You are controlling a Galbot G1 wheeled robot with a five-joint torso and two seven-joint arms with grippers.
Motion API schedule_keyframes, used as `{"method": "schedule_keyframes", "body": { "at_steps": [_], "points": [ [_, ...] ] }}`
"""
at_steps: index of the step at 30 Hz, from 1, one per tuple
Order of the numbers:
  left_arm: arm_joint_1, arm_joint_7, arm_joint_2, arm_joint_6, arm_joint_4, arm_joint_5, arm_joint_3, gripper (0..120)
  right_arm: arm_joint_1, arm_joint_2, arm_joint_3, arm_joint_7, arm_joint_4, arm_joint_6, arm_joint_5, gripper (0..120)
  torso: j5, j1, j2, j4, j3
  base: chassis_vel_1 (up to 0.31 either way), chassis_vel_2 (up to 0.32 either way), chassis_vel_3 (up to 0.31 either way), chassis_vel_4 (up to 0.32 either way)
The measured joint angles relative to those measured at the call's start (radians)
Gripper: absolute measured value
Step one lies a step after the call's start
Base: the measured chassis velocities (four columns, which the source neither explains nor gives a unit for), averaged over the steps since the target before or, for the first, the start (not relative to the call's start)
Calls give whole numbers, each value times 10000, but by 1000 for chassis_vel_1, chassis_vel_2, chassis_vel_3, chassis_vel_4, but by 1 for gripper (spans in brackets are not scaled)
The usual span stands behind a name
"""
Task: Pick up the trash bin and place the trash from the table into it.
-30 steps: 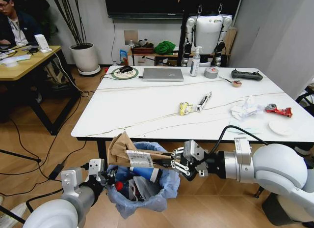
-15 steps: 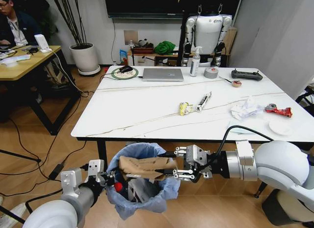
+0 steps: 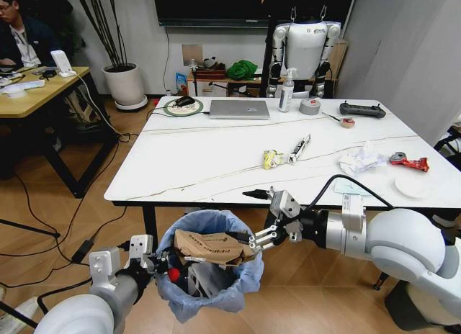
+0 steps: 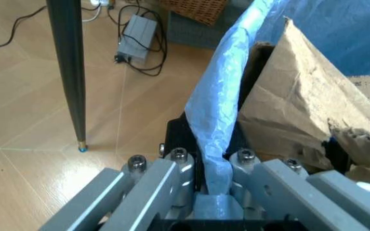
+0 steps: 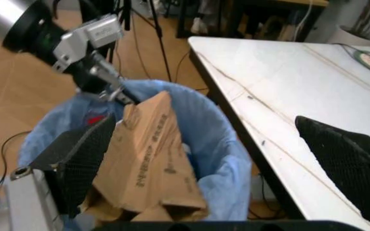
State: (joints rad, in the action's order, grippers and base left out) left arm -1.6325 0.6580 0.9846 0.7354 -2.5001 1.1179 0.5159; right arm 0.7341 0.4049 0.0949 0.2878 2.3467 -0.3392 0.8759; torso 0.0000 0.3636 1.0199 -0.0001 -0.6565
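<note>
The trash bin (image 3: 210, 273), lined with a light-blue bag, hangs below the table's (image 3: 202, 168) near edge. My left gripper (image 3: 154, 262) is shut on its rim, with the fingers (image 4: 172, 180) clamping the bag (image 4: 215, 115). A brown cardboard piece (image 3: 215, 247) lies inside the bin and pokes above the rim (image 5: 150, 159). My right gripper (image 3: 256, 219) is open just right of the bin and holds nothing; its black pads (image 5: 82, 156) are spread wide. Other trash lies on the table: a yellow wrapper (image 3: 271, 158), crumpled tissue (image 3: 360, 161), a crushed red-labelled bottle (image 3: 409, 161) and a flat white packet (image 3: 413, 186).
A laptop (image 3: 239, 109), spray bottle (image 3: 287, 93), tape roll (image 3: 310, 106) and black controller (image 3: 362, 110) sit at the table's far edge. A black table leg (image 4: 69, 72) stands near the bin. A wooden desk (image 3: 36, 89) is at left, and a plant pot (image 3: 126, 86) behind.
My right gripper let go of the cardboard piece, which dropped into the bin. The gripper opened and moved toward the table edge. The left gripper kept hold of the bin.
</note>
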Motion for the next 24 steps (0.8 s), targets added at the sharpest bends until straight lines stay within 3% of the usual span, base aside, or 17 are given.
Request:
{"method": "schedule_keyframes", "body": {
  "at_steps": [8,24],
  "points": [
    [-28,26,24,0,0,-17,64,2,271,72,120,1289,51,179,-1278,100,-1,0,1,0,0,0,0,0,0],
    [70,-53,-11,0,0,-36,20,2,588,1018,510,-205,-322,86,-1662,100,0,0,0,1,0,0,0,0,0]
  ]
}}
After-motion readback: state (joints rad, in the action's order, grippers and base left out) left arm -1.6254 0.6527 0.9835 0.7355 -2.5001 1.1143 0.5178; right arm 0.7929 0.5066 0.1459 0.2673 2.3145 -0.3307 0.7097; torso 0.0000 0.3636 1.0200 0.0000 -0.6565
